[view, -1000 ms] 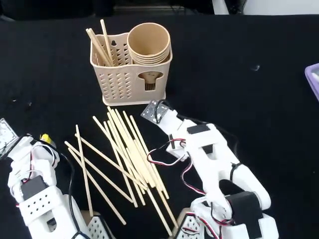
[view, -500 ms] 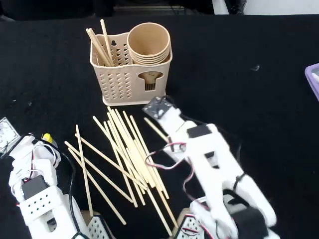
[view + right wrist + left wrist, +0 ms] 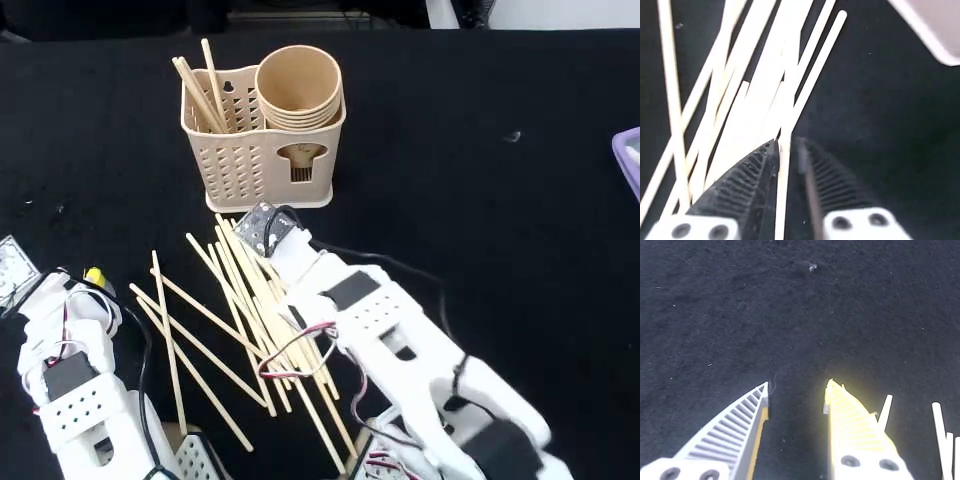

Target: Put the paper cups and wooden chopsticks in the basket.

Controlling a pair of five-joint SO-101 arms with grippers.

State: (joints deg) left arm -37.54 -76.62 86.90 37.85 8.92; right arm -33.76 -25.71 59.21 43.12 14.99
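A beige basket stands at the back of the black table. It holds a stack of paper cups and a few wooden chopsticks. Many loose chopsticks lie fanned out in front of it. My right gripper sits low over the top of that pile; its fingers are slightly open, with one chopstick running between them. My left gripper rests at the near left, open and empty over bare cloth, with chopstick ends just beside its yellow finger.
A purple container pokes in at the right edge. The basket's rim is close ahead of the right gripper. Black cloth lies bare to the right of the right arm and left of the basket.
The right arm has swung left from in front of the basket to the top end of the chopstick pile. The left arm has not moved.
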